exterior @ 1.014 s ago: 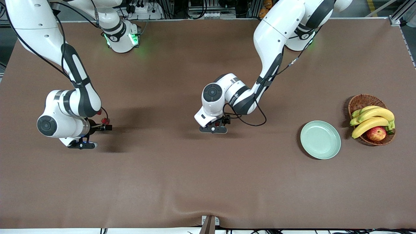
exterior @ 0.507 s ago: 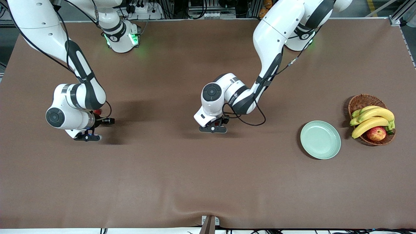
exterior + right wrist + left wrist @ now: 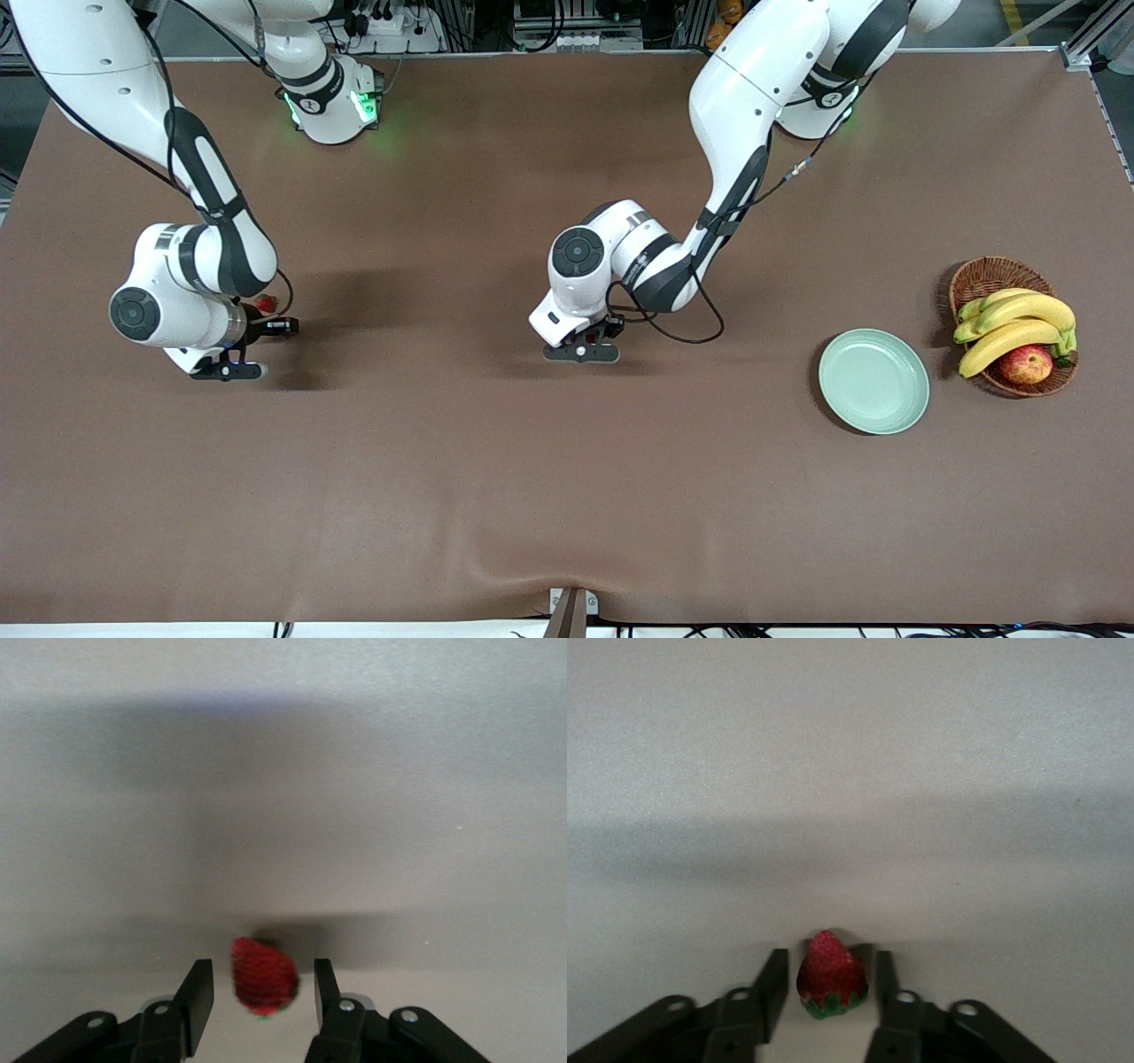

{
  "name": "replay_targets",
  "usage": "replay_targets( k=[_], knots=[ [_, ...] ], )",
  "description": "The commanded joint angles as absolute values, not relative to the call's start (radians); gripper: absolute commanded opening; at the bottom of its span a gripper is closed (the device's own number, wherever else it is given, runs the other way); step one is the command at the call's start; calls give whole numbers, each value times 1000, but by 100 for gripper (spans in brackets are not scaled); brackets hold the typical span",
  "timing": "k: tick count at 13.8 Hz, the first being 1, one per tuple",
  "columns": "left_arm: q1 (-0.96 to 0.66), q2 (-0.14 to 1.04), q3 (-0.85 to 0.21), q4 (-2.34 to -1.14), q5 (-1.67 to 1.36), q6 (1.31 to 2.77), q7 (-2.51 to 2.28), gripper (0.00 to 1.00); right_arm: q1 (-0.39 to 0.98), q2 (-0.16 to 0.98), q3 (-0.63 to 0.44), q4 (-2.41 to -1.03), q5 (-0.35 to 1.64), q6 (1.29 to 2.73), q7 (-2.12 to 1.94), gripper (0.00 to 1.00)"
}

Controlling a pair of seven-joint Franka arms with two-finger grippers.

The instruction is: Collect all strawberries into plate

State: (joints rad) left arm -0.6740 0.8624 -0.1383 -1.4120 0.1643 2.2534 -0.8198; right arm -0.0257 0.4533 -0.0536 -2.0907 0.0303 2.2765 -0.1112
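Both arms are down low at the table, each with a berry lined up between its fingers. The left gripper (image 3: 828, 1001) hangs over the middle of the table, jaws parted a little wider than the strawberry (image 3: 831, 975) sitting between them, a sliver of gap on either side, nothing pinched yet. The right gripper (image 3: 257, 997) is near its own end of the table, jaws also apart, with a second strawberry (image 3: 263, 976) between them and room to spare; in the front view another berry (image 3: 265, 304) peeks out beside the wrist. That makes a third one. These look light, soft and easily bruised, so I'd judge a gentle squeeze across the plump red flanks, clear of the green cap, is the way to take them; too hard and they squash, too light and they may slip. The mint-green plate (image 3: 912, 408) lies bare well off toward the left arm's end, with a wicker basket (image 3: 988, 270) of bananas (image 3: 1019, 323) and an apple (image 3: 1025, 364) just beside it. Open brown table (image 3: 567, 496) in between, so nothing blocks the carry.
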Motion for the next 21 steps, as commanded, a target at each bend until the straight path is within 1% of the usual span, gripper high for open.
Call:
replay_targets(
  k=[1, 3, 5, 6, 8, 9, 10, 13, 14, 17, 19, 21],
  knots=[
    [-686, 874, -130, -1394, 193, 2263, -856, 0, -45, 420, -37, -2135, 3, 2299, -123, 38],
    [-686, 871, -129, -1394, 193, 2263, -854, 0, -43, 422, -35, -2134, 3, 2301, -123, 18],
    [-675, 855, -129, -1394, 192, 2255, -871, 0, -35, 422, -34, -2134, 3, 2303, -120, 3],
    [-655, 838, -124, -1400, 193, 2247, -921, 0, -35, 420, -34, -2132, 3, 2299, -118, 0],
    [-591, 792, -115, -1416, 195, 2189, -1006, 0, -32, 410, -29, -2120, 5, 2281, -112, 0],
    [-537, 769, -114, -1419, 195, 2163, -1011, 0, -32, 403, -28, -2099, 11, 2249, -106, 0],
    [-481, 755, -114, -1419, 195, 2136, -1011, 0, -32, 400, -28, -2065, 18, 2203, -106, 0],
    [-297, 700, -115, -1440, 196, 2079, -991, 0, -20, 397, -9, -1903, 26, 2006, -50, 0],
    [-238, 668, -117, -1471, 196, 2066, -977, 0, 1, 397, 4, -1861, 41, 1959, 12, 0],
    [-89, 562, -123, -1612, 196, 2062, -803, 0, 89, 399, 12, -1784, 103, 1892, 208, 0],
    [-22, 555, -123, -1649, 196, 2065, -715, 0, 171, 403, 12, -1741, 138, 1868, 401, 0],
    [47, 563, -123, -1681, 198, 2103, -625, 0, 271, 407, 11, -1708, 211, 1873, 596, 0]
  ],
)
